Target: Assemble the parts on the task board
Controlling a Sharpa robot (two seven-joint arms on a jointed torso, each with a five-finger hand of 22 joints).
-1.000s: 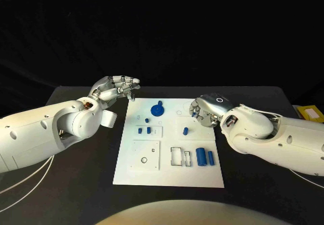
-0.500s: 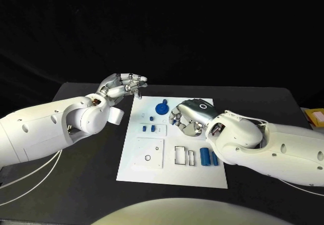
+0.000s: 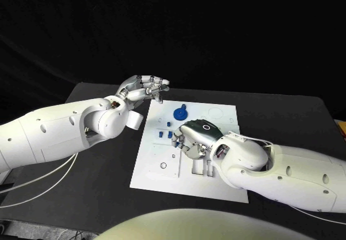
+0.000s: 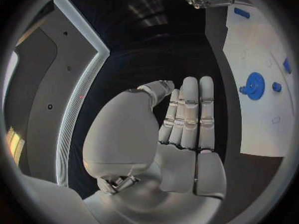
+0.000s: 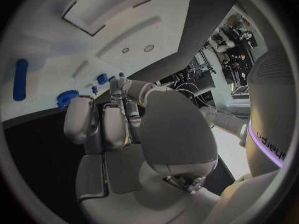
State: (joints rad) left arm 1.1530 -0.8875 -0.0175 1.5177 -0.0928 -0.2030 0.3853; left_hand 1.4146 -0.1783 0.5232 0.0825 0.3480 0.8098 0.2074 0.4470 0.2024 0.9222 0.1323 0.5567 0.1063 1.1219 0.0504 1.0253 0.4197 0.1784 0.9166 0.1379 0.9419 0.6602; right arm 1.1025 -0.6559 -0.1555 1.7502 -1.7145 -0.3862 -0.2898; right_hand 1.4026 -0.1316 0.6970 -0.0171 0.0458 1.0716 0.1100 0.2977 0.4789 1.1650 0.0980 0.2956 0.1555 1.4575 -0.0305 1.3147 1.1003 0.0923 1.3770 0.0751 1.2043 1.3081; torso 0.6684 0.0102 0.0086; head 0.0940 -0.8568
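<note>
The white task board (image 3: 155, 175) lies in the middle of the black table. A round blue part (image 3: 180, 114) stands near its far edge, with small blue parts (image 3: 164, 134) a little nearer. My right hand (image 3: 193, 136) hovers over the board's middle, fingers bent down toward those small parts, and it seems to hold a small blue part. The right wrist view shows its fingers (image 5: 112, 117) above the board (image 5: 74, 40), a blue cylinder (image 5: 20, 79) and the round part (image 5: 65, 98). My left hand (image 3: 148, 89) hangs above the board's far left corner, its fingers (image 4: 187, 109) side by side and its palm bare.
A square inset with holes (image 3: 164, 162) and a narrow rectangular recess (image 3: 196, 167) are on the near half of the board. My right forearm (image 3: 281, 170) covers the board's near right part. Bare black table (image 3: 94, 170) lies on both sides.
My right hand has moved from the board's right edge to over its middle, near the small blue parts. The head camera has shifted. My left hand stays by the far left corner.
</note>
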